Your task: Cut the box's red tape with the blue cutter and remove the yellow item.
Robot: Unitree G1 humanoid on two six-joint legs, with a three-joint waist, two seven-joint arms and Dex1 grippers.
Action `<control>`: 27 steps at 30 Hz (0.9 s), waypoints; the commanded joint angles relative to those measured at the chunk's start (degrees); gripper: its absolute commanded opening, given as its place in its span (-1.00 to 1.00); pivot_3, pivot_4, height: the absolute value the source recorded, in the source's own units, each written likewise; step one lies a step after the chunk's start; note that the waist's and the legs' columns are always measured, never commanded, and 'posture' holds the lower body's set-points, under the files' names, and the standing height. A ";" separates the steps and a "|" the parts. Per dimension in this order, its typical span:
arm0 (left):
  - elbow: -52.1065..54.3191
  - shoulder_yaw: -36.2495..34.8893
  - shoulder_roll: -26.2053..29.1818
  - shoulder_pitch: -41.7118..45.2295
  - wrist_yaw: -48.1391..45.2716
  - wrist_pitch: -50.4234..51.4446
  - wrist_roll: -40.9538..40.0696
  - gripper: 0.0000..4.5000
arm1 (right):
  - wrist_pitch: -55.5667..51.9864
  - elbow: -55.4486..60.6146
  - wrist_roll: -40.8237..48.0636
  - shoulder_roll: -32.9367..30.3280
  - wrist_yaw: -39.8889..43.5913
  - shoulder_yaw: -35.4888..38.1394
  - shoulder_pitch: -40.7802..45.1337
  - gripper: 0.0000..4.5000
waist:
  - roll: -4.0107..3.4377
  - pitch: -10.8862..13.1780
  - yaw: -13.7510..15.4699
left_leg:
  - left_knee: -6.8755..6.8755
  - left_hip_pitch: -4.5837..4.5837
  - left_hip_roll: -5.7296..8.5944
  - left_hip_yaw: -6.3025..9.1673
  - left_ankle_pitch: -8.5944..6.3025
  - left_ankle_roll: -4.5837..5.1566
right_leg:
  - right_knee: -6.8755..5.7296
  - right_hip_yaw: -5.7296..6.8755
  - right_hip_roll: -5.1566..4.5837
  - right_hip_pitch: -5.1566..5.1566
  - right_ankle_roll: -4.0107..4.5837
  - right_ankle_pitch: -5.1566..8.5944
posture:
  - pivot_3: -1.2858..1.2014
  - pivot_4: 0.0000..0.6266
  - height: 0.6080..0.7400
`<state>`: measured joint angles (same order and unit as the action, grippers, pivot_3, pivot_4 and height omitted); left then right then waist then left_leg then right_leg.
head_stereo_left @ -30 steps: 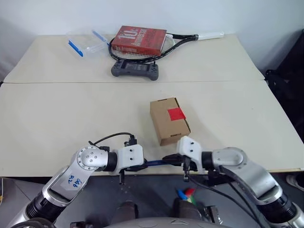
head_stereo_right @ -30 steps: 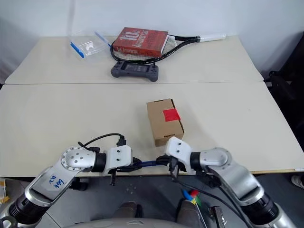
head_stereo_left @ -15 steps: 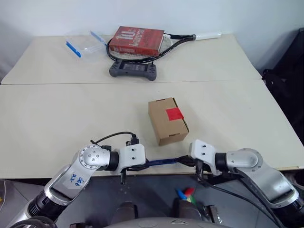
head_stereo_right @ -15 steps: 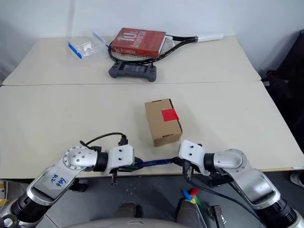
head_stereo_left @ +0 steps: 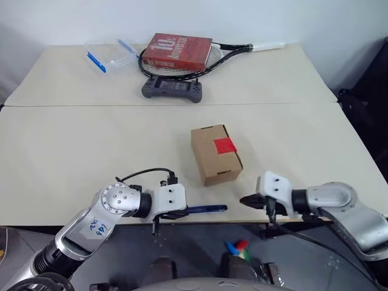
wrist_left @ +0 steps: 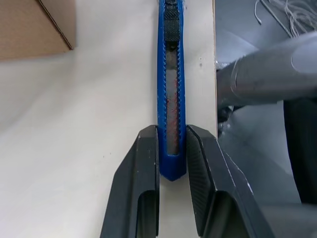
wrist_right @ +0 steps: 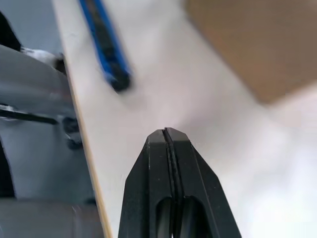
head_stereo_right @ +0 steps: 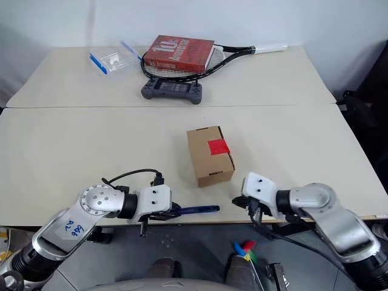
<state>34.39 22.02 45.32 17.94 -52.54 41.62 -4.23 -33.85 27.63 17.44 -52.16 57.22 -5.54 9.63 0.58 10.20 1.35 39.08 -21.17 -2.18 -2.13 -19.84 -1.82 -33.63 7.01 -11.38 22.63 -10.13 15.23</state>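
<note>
The left gripper point(wrist_left: 171, 148) pinches the cutter point(head_stereo_left: 205, 209) by its blade end, butt pointing to 3 o'clock along the table point(head_stereo_left: 73, 157) edge, probably to free the handle end. The box point(head_stereo_left: 216, 154), tape point(head_stereo_left: 225, 145) uncut, sits at 12 o'clock of the butt. The right gripper point(head_stereo_left: 245, 200), fingers pressed together and empty, hangs just beside the butt.

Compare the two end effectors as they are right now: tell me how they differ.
The left end effector is shut on the blue cutter, gripping its blade end; the right end effector is shut on nothing, fingers pressed together. The left one sits at the cutter's blade end, while the right one is apart from the cutter's dark butt, with bare table between. Both hover at the table's near edge, in front of the box.
</note>
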 commanded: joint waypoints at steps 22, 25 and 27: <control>1.03 3.11 -0.46 4.63 1.46 4.20 0.75 -0.81 | -4.68 3.00 1.31 8.67 -5.75 -10.07 3.33 -0.99 | 0.00 0.01 0.18 | 0.02 -0.04 0.00 0.01 -0.01 0.00 | 0.00 0.00 0.00 0.00 -0.01 -0.01 | 0.03 -0.52 1.00; 1.25 3.17 -0.57 4.64 1.61 4.46 0.68 -0.81 | -3.99 2.19 0.76 8.77 -5.62 -10.47 3.06 -0.99 | 0.00 0.01 0.17 | 0.02 -0.04 0.00 0.01 -0.01 0.00 | 0.00 0.00 0.00 0.00 -0.01 -0.01 | 0.03 -0.52 1.00; 1.40 3.22 -0.64 4.57 1.67 4.54 0.64 -0.81 | -3.36 1.24 0.37 8.97 -5.60 -10.91 2.92 -0.99 | 0.00 0.00 0.17 | 0.02 -0.04 0.00 0.00 -0.01 0.00 | 0.00 0.00 0.00 0.00 -0.01 -0.01 | 0.03 -0.52 1.00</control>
<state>34.79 24.88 45.05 21.96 -51.43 46.08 -3.99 -37.72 29.21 18.90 -43.35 51.62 -15.68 13.08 0.58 10.21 1.51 39.10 -21.20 -2.18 -2.13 -19.84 -1.83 -33.63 7.01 -11.38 22.63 -10.14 15.22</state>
